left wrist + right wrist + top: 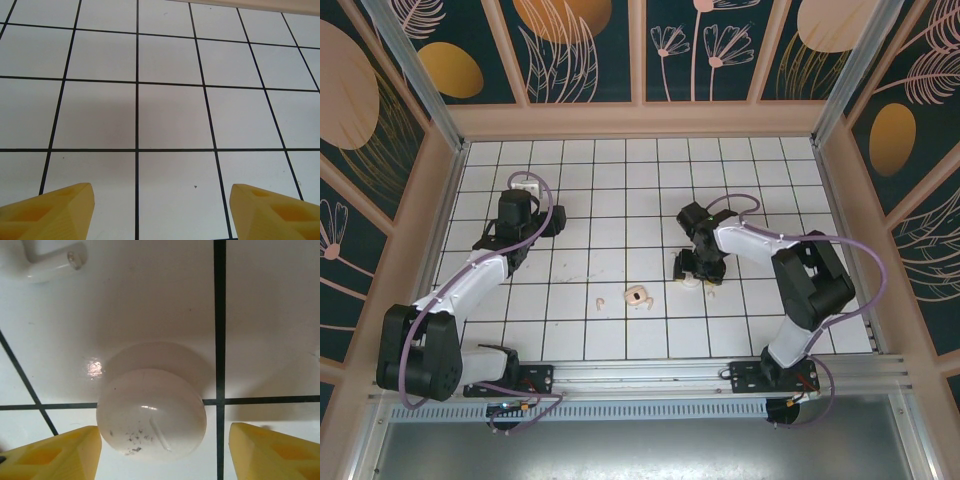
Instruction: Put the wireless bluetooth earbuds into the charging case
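Note:
The charging case (150,412) is a rounded white dome lying on the tiled floor, between the yellow fingertips of my right gripper (164,434). The left fingertip (75,450) sits right at the case's edge, while a clear gap remains on the other side. A white earbud (50,262) with a short stem lies just beyond the case. In the top view the right gripper (698,270) stands over the case (692,282). Two pale pink earbud pieces (601,300) (638,295) lie to its left. My left gripper (161,189) is open over bare tiles.
The white tiled floor (620,220) is boxed in by tan walls (640,120) on three sides. My left arm (470,280) reaches toward the far left part of the floor. A metal rail (650,375) with both arm bases runs along the near edge.

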### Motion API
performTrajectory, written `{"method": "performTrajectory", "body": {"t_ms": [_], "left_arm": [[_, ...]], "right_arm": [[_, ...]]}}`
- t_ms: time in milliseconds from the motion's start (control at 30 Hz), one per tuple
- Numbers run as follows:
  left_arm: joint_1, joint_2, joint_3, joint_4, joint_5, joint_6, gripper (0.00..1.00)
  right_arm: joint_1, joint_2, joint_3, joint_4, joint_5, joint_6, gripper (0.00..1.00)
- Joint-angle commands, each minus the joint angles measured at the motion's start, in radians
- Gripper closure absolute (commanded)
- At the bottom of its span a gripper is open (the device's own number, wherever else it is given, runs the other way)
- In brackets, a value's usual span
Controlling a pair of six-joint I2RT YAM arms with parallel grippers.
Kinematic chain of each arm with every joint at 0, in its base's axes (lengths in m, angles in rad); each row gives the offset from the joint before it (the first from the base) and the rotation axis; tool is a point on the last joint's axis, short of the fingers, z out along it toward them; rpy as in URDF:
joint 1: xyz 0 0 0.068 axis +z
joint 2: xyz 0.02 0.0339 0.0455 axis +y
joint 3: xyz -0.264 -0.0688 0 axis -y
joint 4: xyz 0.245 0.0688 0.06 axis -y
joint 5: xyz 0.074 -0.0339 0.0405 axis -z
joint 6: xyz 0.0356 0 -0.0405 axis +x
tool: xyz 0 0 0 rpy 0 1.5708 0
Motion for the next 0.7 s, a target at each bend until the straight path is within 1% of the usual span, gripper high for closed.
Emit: {"method": "performTrajectory", "body": {"t_ms": [0,200,267,333,433,600,667], "left_arm": [[-0.006,0.006,0.007,-0.01,-0.001,0.009,0.29],[-0.007,0.011,0.009,-0.014,0.002,0.009,0.29],[-0.006,0.012,0.009,-0.016,0.003,0.009,0.29],[-0.005,0.014,0.01,-0.017,0.007,0.01,0.29],[-0.006,0.017,0.017,-0.025,0.012,0.01,0.3],[-0.006,0.025,0.045,-0.053,0.038,0.01,0.33],[-0.006,0.03,0.064,-0.075,0.066,0.012,0.34]], "right_arm": [[0.005,0.023,0.034,0.01,0.014,0.011,0.34],[0.003,0.039,0.029,0.032,0.017,0.011,0.36],[0.003,0.045,0.025,0.034,0.019,0.009,0.38],[0.003,0.045,0.02,0.044,0.013,0.009,0.41],[0.003,0.042,0.012,0.057,-0.003,0.008,0.43],[0.002,0.019,0.0,0.067,0.014,0.001,0.45],[0.004,-0.012,-0.003,0.086,0.034,-0.011,0.46]]}}
